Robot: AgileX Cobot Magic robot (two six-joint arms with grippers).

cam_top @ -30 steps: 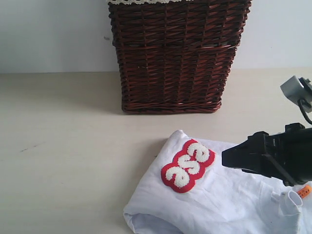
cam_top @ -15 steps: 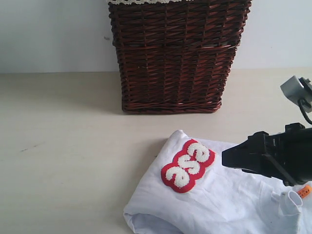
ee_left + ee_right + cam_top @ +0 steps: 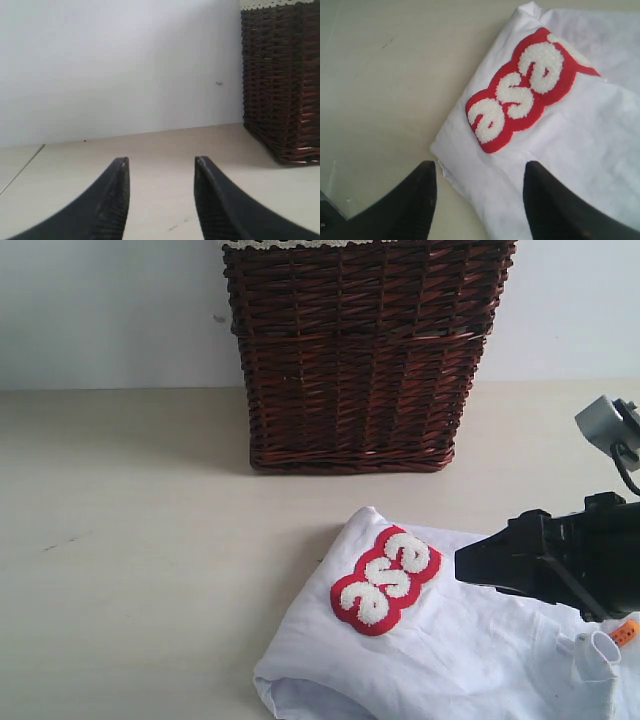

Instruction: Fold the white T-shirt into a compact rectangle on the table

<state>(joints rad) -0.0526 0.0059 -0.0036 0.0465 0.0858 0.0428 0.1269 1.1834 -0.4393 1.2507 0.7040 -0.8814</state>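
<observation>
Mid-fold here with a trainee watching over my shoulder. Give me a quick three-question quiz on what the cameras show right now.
1. True or false: the white T-shirt lies inside the wicker basket.
2. Pick one. Between its jaws, the left gripper has: A) a fold of the shirt, B) nothing, C) the basket's rim.
3. Fill in the blank: the fuzzy letters on the shirt are white, outlined in ____.

Key:
1. False. It lies on the table, in front of the basket.
2. B. The jaws stand apart over bare table.
3. Red.
</observation>
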